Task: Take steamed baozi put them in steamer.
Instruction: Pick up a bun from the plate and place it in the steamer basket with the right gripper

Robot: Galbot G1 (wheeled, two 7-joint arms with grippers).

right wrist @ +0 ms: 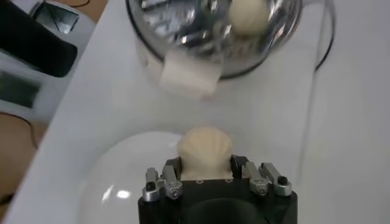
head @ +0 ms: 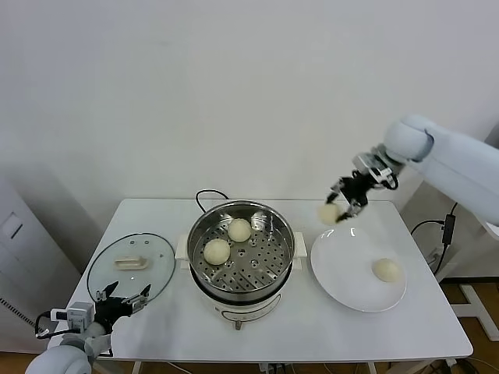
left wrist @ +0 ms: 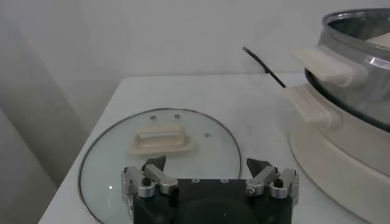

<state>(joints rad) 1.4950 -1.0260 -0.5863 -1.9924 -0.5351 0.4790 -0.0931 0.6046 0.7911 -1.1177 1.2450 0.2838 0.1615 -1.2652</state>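
Right wrist view: right gripper (right wrist: 207,173) pinches soft, light baozi (right wrist: 205,149) at its sides, beside steamer (right wrist: 213,36); left gripper (left wrist: 210,176) spread

Steamer (right wrist: 213,36) cropped by top edge, right wrist view; plate (right wrist: 109,182) rim partly behind right end effector (right wrist: 206,170)

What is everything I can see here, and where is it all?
baozi: four, cream-white; two in the steamer, one on the plate, one held in the air.
steamer: one, shiny steel on white base, table centre.
plate: one, white, right of steamer.
glass lid: one, clear, left of steamer.
table: one, white.
left pincer: open, parked by the lid.
right pincer: shut on a baozi, above the plate's edge.
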